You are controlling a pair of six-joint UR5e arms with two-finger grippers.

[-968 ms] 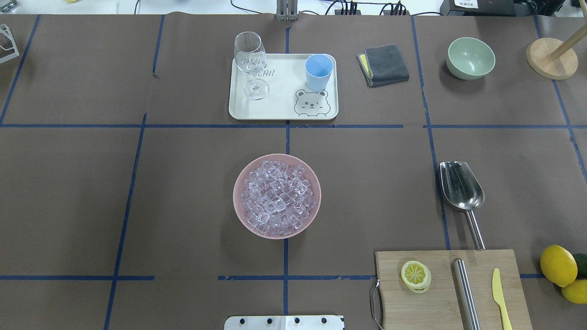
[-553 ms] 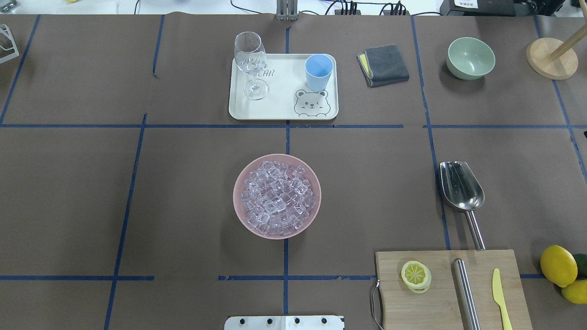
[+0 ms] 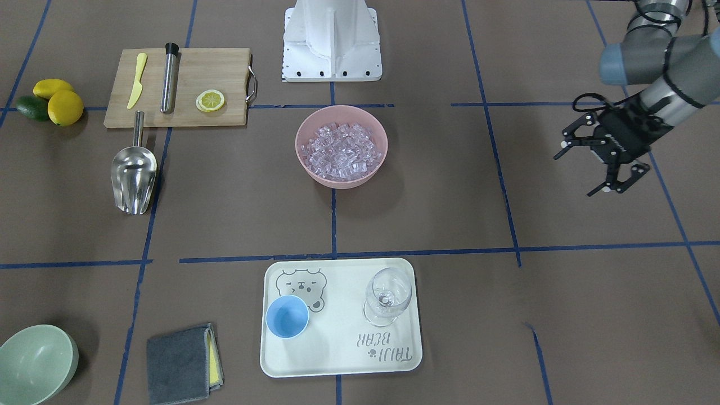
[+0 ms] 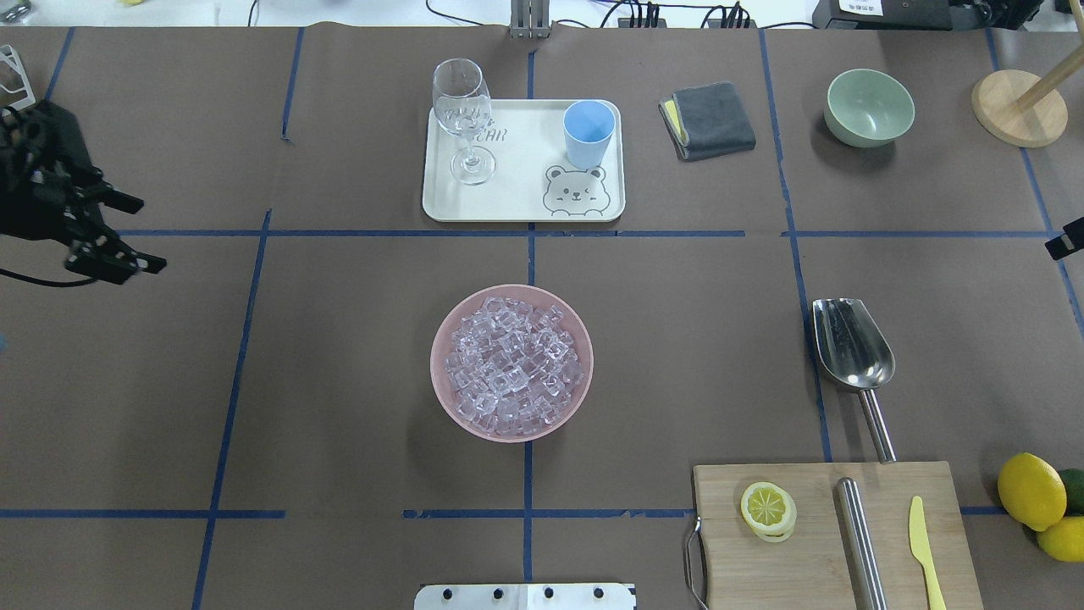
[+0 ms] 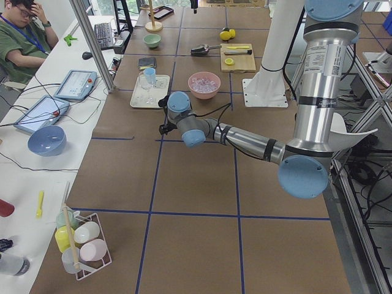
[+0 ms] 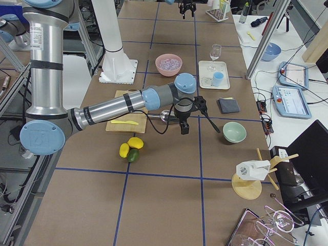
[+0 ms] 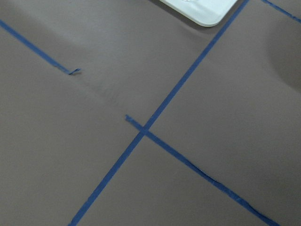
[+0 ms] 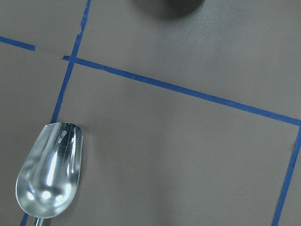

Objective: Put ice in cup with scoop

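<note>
The ice (image 4: 512, 368) fills a pink bowl (image 4: 434, 364) at the table's middle. The light-blue cup (image 4: 589, 131) stands upright on the white tray (image 4: 508, 199) behind it, and looks empty in the front view (image 3: 287, 316). The steel scoop (image 4: 851, 343) lies on the table at right, handle toward the cutting board; it also shows in the right wrist view (image 8: 49, 172). My left gripper (image 4: 127, 233) is open and empty at the far left. My right gripper (image 6: 181, 122) hovers right of the scoop with fingers spread; one fingertip (image 4: 1065, 240) shows overhead.
A wine glass (image 4: 461, 110) stands on the tray beside the cup. A cutting board (image 4: 813, 559) at front right holds a lemon slice, a steel cylinder and a yellow knife. A grey cloth (image 4: 711, 119), green bowl (image 4: 870, 106), wooden stand (image 4: 1016, 106) and lemons (image 4: 1029, 490) lie at right.
My left gripper has come into the overhead view from the left edge. A fingertip of my right gripper has come in at the right edge. The table's things have not moved.
</note>
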